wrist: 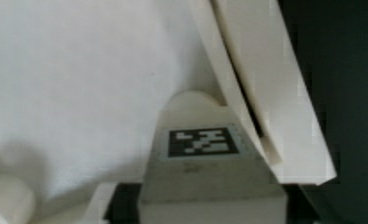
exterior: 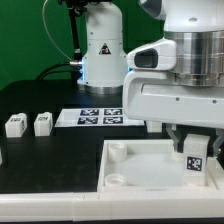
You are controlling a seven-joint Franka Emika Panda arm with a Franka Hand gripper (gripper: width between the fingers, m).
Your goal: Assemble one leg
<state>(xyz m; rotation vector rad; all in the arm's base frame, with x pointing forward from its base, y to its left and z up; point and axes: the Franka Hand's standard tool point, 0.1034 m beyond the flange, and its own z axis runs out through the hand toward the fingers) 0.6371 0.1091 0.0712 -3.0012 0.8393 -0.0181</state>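
My gripper (exterior: pixel 192 147) is shut on a leg (exterior: pixel 193 161), a small white block with a black-and-white tag facing the camera. It holds the leg upright, low over the right part of the large white tray-like part (exterior: pixel 150 185); I cannot tell whether the leg touches it. In the wrist view the leg (wrist: pixel 202 140) sits between my two dark fingers (wrist: pixel 133 205), close beside the tray's raised rim (wrist: pixel 252 90). Two more legs (exterior: pixel 15 125) (exterior: pixel 42 123) lie on the black table at the exterior view's left.
The marker board (exterior: pixel 100 117) lies flat on the table behind the tray part. The robot's white base (exterior: pixel 100 50) stands at the back. Round corner sockets (exterior: pixel 116 180) show on the tray's left side. A green wall is behind.
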